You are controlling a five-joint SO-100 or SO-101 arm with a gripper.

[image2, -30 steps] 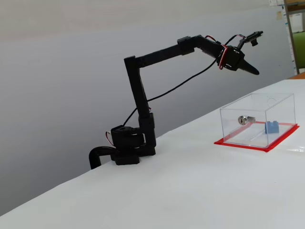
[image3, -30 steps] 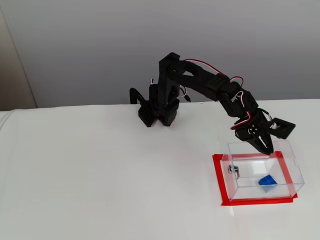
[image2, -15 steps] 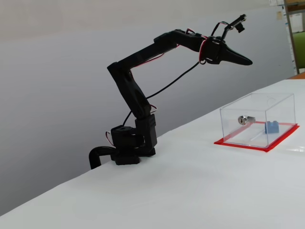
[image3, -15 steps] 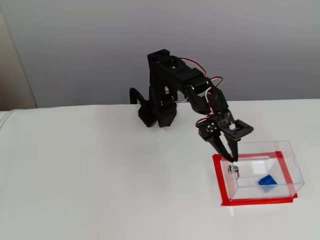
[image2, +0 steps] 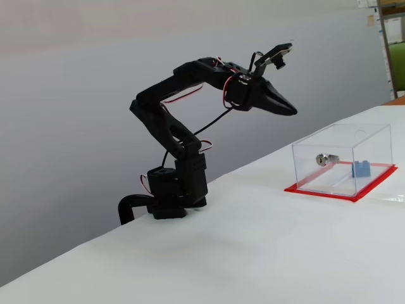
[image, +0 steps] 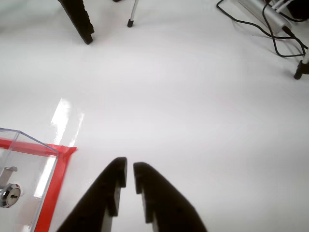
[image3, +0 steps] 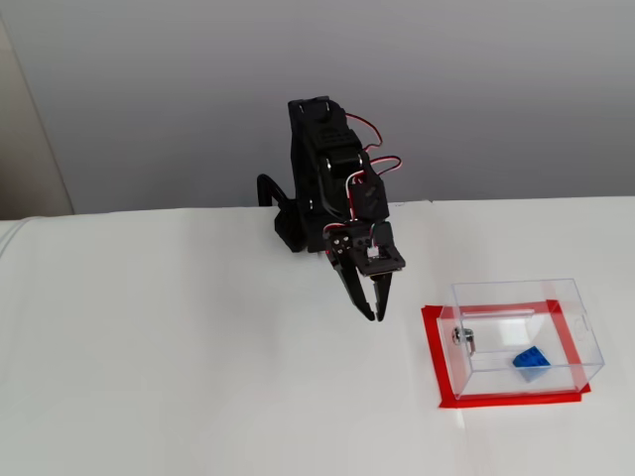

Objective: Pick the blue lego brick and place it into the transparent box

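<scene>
Nearest the wrist camera are the two black fingers of the gripper point(image: 130, 166), drawn almost together with only a thin slit between their tips and nothing held in it. One transparent box point(image: 29, 159) serves as landmark: in the wrist view its corner and red tape border point(image: 53, 188) sit just left of the fingers, with one silver lock point(image: 9, 194) on its clear wall. The gripper point(image2: 292, 111) hangs in the air above the table point(image2: 253, 253), up and to the left of the box point(image2: 342, 152) in a fixed view. One blue lego brick point(image3: 532, 362) lies inside the box, on the white surface, to the right of the lock point(image3: 461, 337) in that fixed view. One arm point(image3: 327, 188) stands behind and left of the box there. Across the table from the box, the wrist view shows black cables point(image: 270, 29).
</scene>
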